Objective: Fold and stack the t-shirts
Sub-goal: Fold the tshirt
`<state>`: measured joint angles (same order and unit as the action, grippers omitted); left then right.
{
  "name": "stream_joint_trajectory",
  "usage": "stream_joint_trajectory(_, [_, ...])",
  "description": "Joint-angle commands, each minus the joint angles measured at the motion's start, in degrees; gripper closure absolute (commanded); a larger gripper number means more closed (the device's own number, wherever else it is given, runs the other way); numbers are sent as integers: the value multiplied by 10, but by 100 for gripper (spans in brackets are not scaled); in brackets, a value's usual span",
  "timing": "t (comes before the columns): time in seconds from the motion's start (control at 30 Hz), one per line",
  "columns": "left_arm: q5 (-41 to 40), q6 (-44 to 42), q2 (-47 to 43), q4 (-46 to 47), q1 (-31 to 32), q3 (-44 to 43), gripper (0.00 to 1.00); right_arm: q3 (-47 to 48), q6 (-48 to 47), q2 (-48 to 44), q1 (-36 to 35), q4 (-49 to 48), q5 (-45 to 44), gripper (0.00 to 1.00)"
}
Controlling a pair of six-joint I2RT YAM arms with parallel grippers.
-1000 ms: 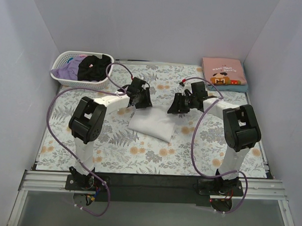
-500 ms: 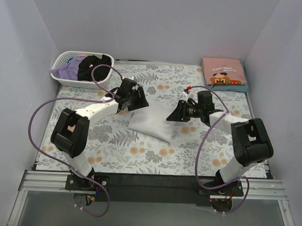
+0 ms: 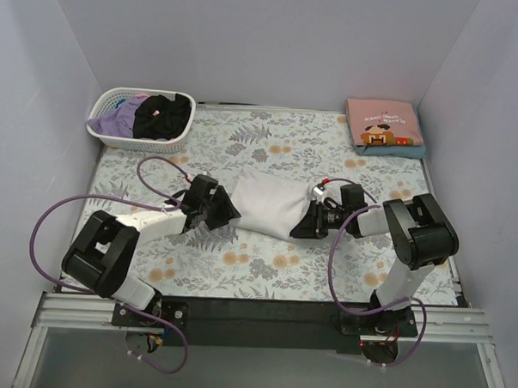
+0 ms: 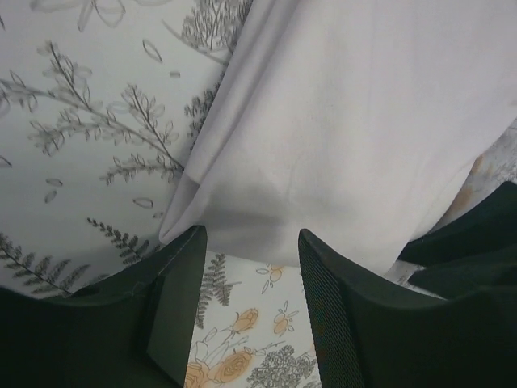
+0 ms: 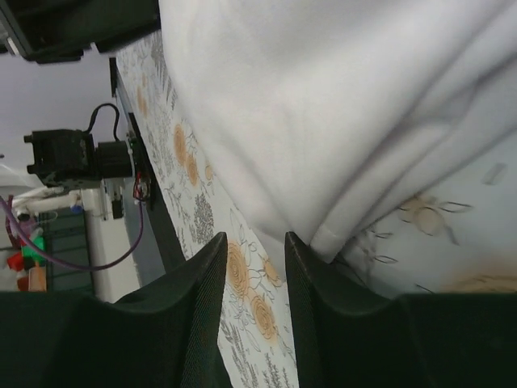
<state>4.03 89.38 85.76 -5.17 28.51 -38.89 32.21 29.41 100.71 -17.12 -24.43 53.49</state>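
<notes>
Two arms lie low over the table, each bent at the elbow near its base with the forearm run out almost flat above the floral table cloth [image 3: 270, 143]. The left arm [image 3: 146, 223] reaches rightward from the near left. The right arm [image 3: 416, 231] reaches leftward from the near right, and a purple cable loops beside each of them.

The left tool [image 3: 226, 211] points at the left end of the white t-shirt [image 3: 271, 203]. In the left wrist view its fingers [image 4: 178, 299] stand apart with bare floral cloth showing in the gap. The shirt's near hem lies just at their tips and nothing is pinched between them.

The right tool [image 3: 301, 226] meets the shirt's near right end. In the right wrist view its fingers [image 5: 202, 299] are parted by a narrower gap, again with patterned cloth showing through. A folded corner of the shirt sits at the tips without being clamped.

The white t-shirt rests mid-table between the two tools as a folded, puffy oblong, slanting from far left to near right.

At the far left corner a white slotted basket [image 3: 98, 129] holds a black t-shirt [image 3: 162, 117] and a lavender t-shirt [image 3: 120, 119]. At the far right corner a folded pink t-shirt [image 3: 382, 122] with a cartoon print lies on top of a teal t-shirt [image 3: 411, 152].
</notes>
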Motion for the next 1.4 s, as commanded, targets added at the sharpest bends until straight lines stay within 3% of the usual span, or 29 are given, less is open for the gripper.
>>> stream_joint_trajectory(0.0, [19, 59, -43, 31, 30, 46, 52, -14, -42, 12, 56, -11, -8, 59])
stream_joint_trajectory(0.2, [19, 90, -144, 33, 60, 71, 53, 36, -67, -57, 82, 72, -35, 59])
stream_joint_trajectory(0.37, [-32, 80, -183, 42, 60, 43, 53, 74, 2, -112, 68, 65, -47, 55])
stream_joint_trajectory(0.6, [-54, 50, -55, 112, 29, -47, 54, 137, 139, -79, -4, -74, -112, 50])
stream_joint_trajectory(0.9, [-6, 71, 111, 196, -33, -71, 59, 126, 249, 98, -14, -285, -146, 51])
stream_joint_trajectory(1.03, [-13, 89, 115, 236, -52, -16, 60, 91, 251, 140, 22, -328, -143, 52])
stream_joint_trajectory(1.2, [-3, 98, 86, 245, -68, 20, 61, 68, 254, 126, 50, -342, -116, 53])
stream_joint_trajectory(1.37, [-14, 68, 24, 229, -68, -25, 60, 111, 278, 97, 49, -340, -81, 53])
